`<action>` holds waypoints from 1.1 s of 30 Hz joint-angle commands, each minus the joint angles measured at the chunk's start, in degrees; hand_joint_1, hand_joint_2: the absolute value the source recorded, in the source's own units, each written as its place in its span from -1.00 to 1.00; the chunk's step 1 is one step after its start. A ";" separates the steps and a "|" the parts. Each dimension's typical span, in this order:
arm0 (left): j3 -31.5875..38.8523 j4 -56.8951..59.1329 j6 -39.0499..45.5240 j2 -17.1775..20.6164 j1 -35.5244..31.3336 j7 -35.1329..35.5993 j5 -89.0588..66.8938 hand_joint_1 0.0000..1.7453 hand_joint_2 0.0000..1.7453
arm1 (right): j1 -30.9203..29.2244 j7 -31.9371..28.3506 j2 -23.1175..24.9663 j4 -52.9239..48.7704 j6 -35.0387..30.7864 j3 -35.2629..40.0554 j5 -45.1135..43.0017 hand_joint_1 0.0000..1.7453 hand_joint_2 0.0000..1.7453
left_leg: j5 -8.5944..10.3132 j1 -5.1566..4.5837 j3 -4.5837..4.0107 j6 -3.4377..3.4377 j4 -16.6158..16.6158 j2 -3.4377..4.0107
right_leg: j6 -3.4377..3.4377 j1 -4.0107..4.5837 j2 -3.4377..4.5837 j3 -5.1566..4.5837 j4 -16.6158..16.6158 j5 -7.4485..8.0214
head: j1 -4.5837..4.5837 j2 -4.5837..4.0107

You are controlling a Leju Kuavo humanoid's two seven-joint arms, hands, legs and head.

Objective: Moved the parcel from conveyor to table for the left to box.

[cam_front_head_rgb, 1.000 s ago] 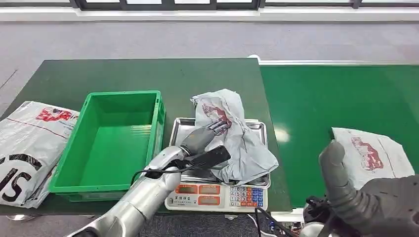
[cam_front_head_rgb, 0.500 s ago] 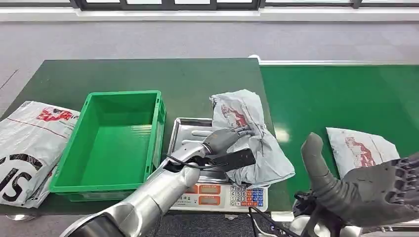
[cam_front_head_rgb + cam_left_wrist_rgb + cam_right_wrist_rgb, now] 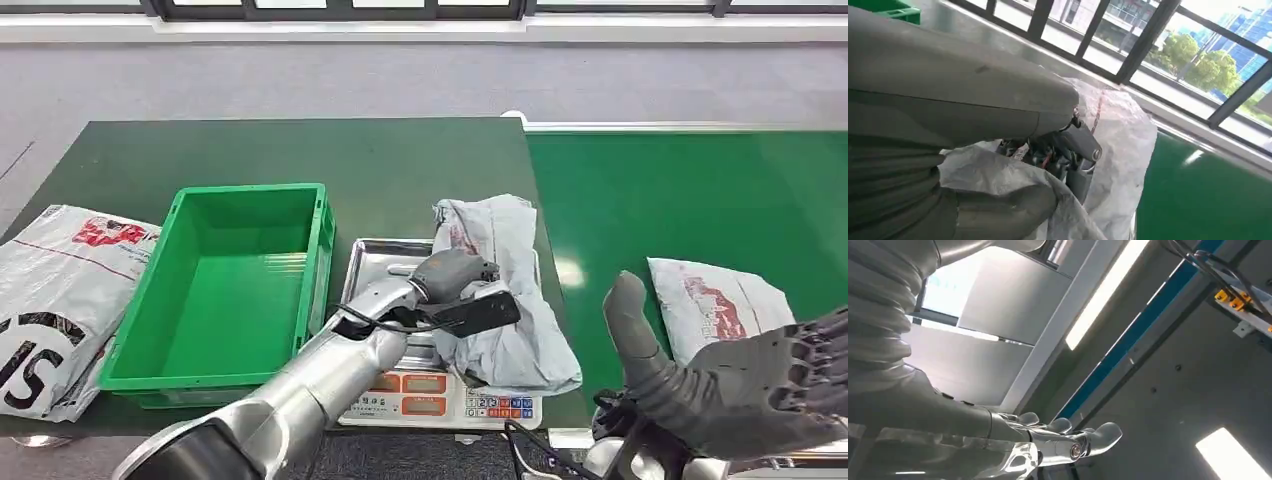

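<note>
A crumpled grey parcel (image 3: 505, 300) with red print lies over the right side of the scale's steel tray (image 3: 375, 262), spilling toward the conveyor. My left hand (image 3: 455, 274) grips it from the left; in the left wrist view its fingers (image 3: 1075, 150) dig into the parcel (image 3: 1120, 145) and its plastic folds. My right hand (image 3: 745, 385) hovers low at the front right with thumb raised and fingers spread, holding nothing; the right wrist view has the right hand (image 3: 1058, 440) stretched out against the ceiling. A second grey parcel (image 3: 715, 300) lies on the green conveyor (image 3: 680, 190).
An empty green crate (image 3: 230, 285) stands left of the scale (image 3: 430, 395), whose keypad faces me. A large white printed bag (image 3: 50, 300) lies at the table's left edge. The dark green table (image 3: 300, 150) stretches behind them.
My left hand has carried the parcel rightward across the scale tray. The conveyor parcel has slid left. My right hand has shifted slightly left.
</note>
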 commanded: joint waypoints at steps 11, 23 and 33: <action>0.59 -6.75 19.65 8.45 -2.11 8.92 -8.78 1.00 1.00 | 3.53 -0.05 0.19 -0.36 -0.22 -2.68 0.89 -1.00 1.00 | 0.10 0.08 -0.02 -0.09 -0.18 0.23 | -0.14 0.11 -0.01 -0.03 -0.20 0.13 | 0.00 0.00; 25.16 -25.69 28.90 24.97 4.15 19.01 -28.77 1.00 1.00 | 3.37 -0.05 -1.23 -0.40 -0.22 -4.78 -0.18 -1.00 1.00 | 0.03 0.18 -0.03 -0.17 -0.08 0.57 | -0.12 0.17 0.48 -0.18 0.06 0.12 | 0.00 0.00; 38.97 -24.94 30.14 27.20 15.82 18.34 -31.46 1.00 1.00 | 5.84 -0.05 -1.57 -2.47 -0.22 -5.70 0.22 -1.00 1.00 | 0.06 0.16 0.19 -0.21 -0.33 0.54 | -0.21 0.15 0.52 0.01 -0.08 0.05 | 0.00 0.00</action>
